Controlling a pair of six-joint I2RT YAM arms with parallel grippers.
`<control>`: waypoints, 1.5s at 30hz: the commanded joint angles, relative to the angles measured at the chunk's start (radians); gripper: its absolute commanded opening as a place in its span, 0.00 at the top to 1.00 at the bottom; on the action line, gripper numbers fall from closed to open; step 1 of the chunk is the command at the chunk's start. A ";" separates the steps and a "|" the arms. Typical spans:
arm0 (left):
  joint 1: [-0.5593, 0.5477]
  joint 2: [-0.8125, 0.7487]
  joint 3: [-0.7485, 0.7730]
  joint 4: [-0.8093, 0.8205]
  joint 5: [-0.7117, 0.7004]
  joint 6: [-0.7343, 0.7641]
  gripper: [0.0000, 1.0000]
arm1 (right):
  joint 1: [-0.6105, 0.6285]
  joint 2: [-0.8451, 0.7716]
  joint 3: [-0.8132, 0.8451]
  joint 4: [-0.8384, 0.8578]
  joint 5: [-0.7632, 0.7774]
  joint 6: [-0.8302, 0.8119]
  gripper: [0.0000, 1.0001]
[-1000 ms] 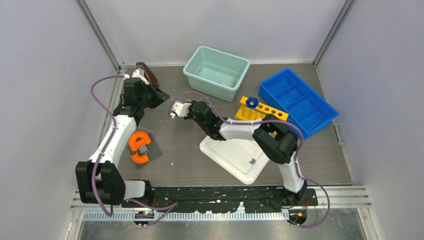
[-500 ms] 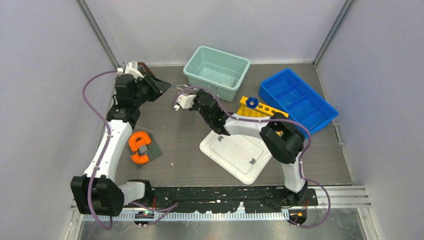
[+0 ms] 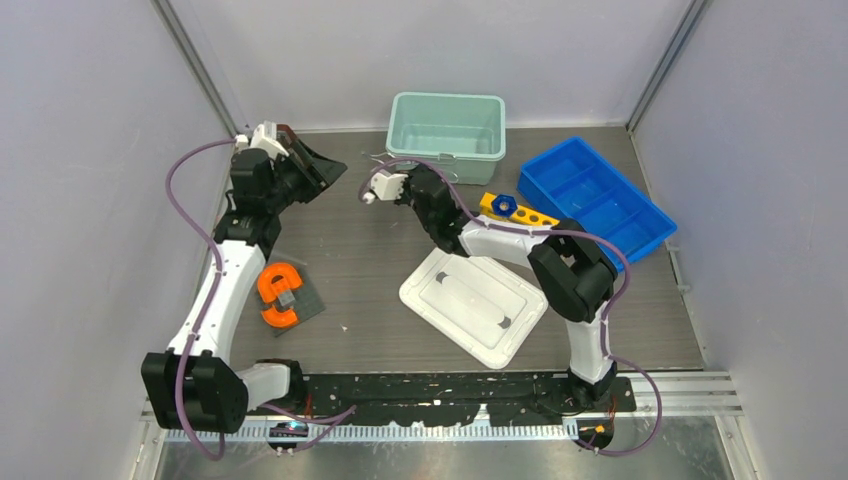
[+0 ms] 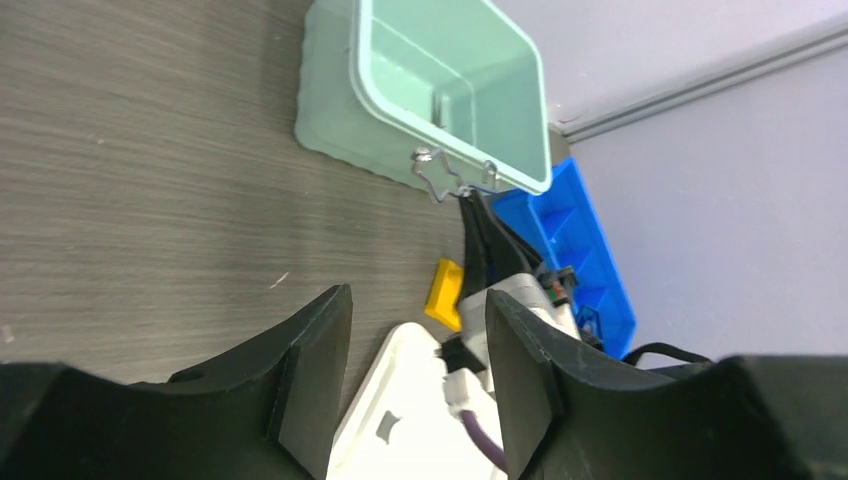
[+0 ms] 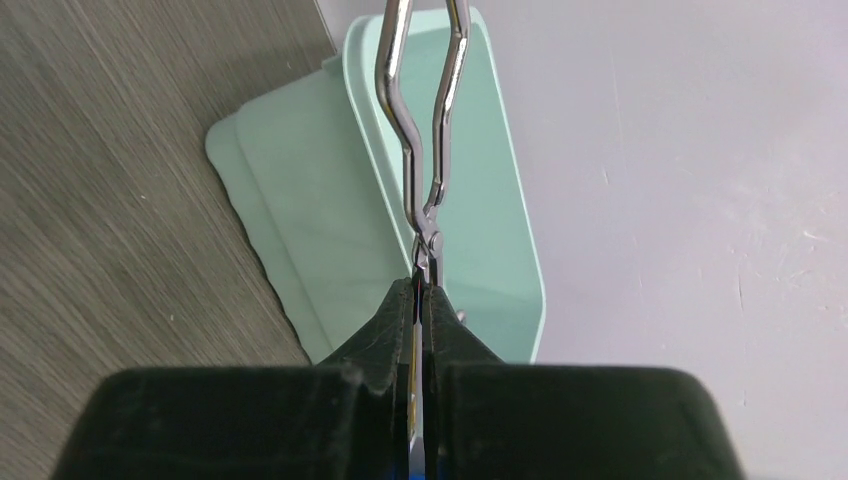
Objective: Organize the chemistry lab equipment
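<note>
My right gripper [image 3: 402,166] is shut on the slim silver wire tongs [image 5: 425,120]. The tongs point at the near left rim of the teal bin [image 3: 447,127] and seem to touch it in the left wrist view [image 4: 450,178]. My left gripper [image 3: 325,166] is open and empty, held above the back left of the table. A small blue knob-like piece [image 3: 504,205] sits on a yellow rack [image 3: 520,214]. I see no glass rods and no white triangle.
A blue divided tray [image 3: 600,200] stands at the back right. A white lid [image 3: 475,305] lies mid-table under the right arm. An orange piece [image 3: 280,295] sits on a grey pad at the left. Walls close in on three sides.
My right gripper has moved back and right with the tongs. The teal bin has turned square. My left gripper has lifted and swung back.
</note>
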 commanded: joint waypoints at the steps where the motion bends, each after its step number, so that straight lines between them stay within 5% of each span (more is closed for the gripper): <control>1: 0.004 -0.048 0.044 -0.076 -0.106 0.092 0.45 | 0.010 -0.127 0.020 0.036 -0.061 0.064 0.99; 7: 0.004 -0.058 0.059 -0.144 -0.163 0.148 0.43 | -0.012 -0.126 0.066 0.007 -0.074 0.065 0.99; 30: 0.003 -0.160 -0.138 -0.219 0.036 0.237 0.39 | -0.269 0.211 0.558 -0.300 -0.173 0.154 0.98; 45: -0.003 -0.178 -0.144 -0.258 -0.016 0.323 0.35 | -0.268 0.261 0.678 -0.465 -0.125 0.212 0.65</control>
